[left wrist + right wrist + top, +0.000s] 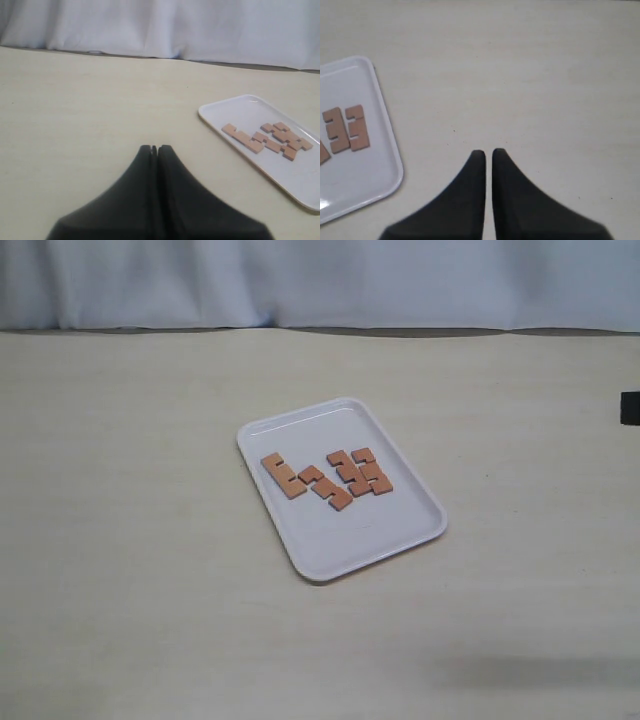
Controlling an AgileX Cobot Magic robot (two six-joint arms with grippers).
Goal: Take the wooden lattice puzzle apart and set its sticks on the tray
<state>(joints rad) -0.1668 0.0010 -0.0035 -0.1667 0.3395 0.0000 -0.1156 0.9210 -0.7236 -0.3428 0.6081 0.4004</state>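
Presently, from left to right:

1. Left tool (157,148): dark, tapered fingers pressed together along a single seam, holding nothing. It hangs over the pale wood-grain surface (120,540). Beyond its tips the surface runs to a white cloth (160,25) hung along the far edge.

2. Tray (340,540): white, rounded corners, low rim, flat on the surface and turned at a slant. It is ahead of the left tool and off toward the right tool's side, well apart from both. From the left tool, its near corner (205,111) points back toward the tips.

3. Sticks (327,490): four, reddish-brown, notched, all lying flat inside the tray, none interlocked. They sit in a loose row across the tray's middle.
   - Leftmost stick (284,475): alone, nearest the left tool's side.
   - The next lies close beside it, slightly nearer the tray's lower end.
   - Right pair (360,472) (345,129): side by side and touching along their long edges, as seen from the right tool.

4. Right tool (488,151): dark, tapered fingers drawn nearly together, only a thin slit between them, gripping nothing. It hangs over the surface with the tray rim (390,145) just to the side facing the left tool, apart from the tips.
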